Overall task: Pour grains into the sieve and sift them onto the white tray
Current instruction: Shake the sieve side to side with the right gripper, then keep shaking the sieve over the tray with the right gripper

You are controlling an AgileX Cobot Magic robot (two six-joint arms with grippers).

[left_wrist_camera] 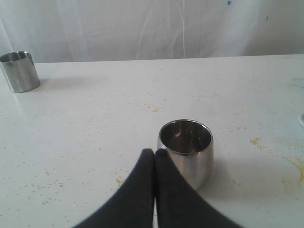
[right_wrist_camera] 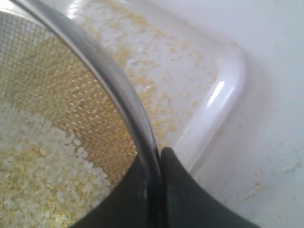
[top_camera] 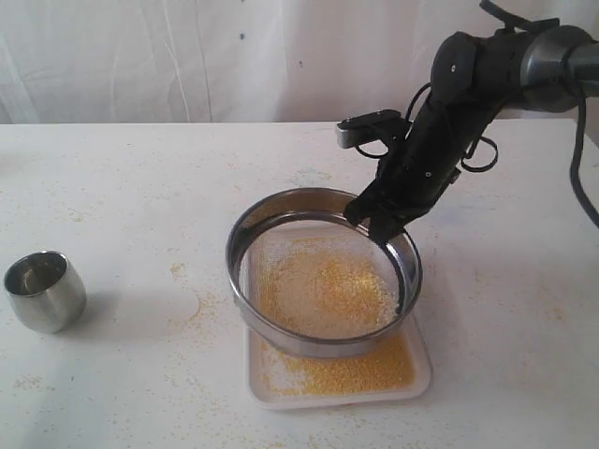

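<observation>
Three views of one moment at the bench (top_camera: 131, 187). The exterior view alone gives the whole layout: the sieve (top_camera: 281, 332) sits over the white tray (top_camera: 423, 372), covering all but the tray's near strip, and the right gripper (top_camera: 384, 227) reaches down onto the sieve's far right rim. Most of the grains (top_camera: 328, 281) lie as a yellowish patch on the mesh, with more on the exposed strip of the tray. A small rounded steel cup (top_camera: 45, 290) stands well apart at the left. The right wrist view adds what the arm hides from outside: the two dark fingers are pinched on the steel rim, one inside and one outside, with paler coarse bits on the mesh and finer yellow granules on the tray beyond. Only the left wrist view shows the left gripper (left_wrist_camera: 154, 154), its fingers pressed together and holding nothing, tips up in the air, well short of the rounded cup. That view also takes in a second, straight-sided steel cup (left_wrist_camera: 19, 71) near the bench's far edge. Whether the sieve rests on the tray or hangs clear of it cannot be told, and the rounded cup's interior looks empty.
</observation>
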